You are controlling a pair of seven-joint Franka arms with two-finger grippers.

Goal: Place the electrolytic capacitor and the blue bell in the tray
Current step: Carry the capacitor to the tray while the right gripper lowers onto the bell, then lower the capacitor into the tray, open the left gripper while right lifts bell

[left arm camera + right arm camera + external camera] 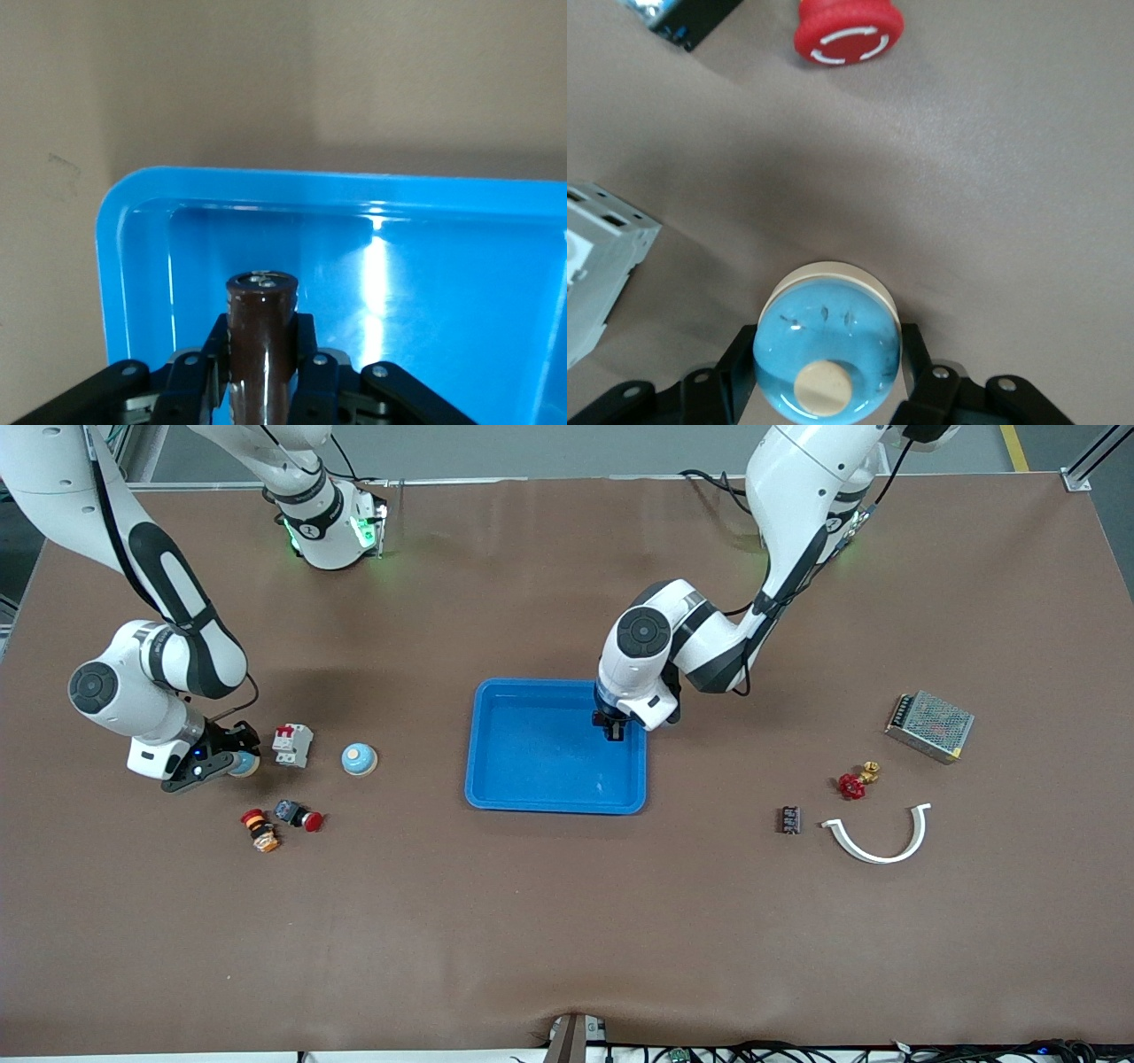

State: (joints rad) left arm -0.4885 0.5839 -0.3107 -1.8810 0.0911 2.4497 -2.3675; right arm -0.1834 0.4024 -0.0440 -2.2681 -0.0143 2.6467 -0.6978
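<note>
My left gripper [612, 731] hangs over the bright-blue tray [532, 757], near the corner at the left arm's end closest to the arm bases. It is shut on a dark-brown electrolytic capacitor [261, 341], held upright between the fingers [306, 341] above the tray floor [443, 292]. My right gripper [232, 764] is low at the right arm's end of the table. Its fingers [914, 354] press both sides of a blue bell [828, 350] with a cream knob and base; in the front view the bell [244, 763] shows at the fingertips.
A second blue bell [359, 758] and a white circuit breaker [292, 744] lie beside the right gripper. Two red push buttons [299, 815] [260, 830] lie nearer the camera. At the left arm's end lie a dark part [790, 819], a red valve [855, 782], a white curved clip [879, 837] and a metal power supply [929, 725].
</note>
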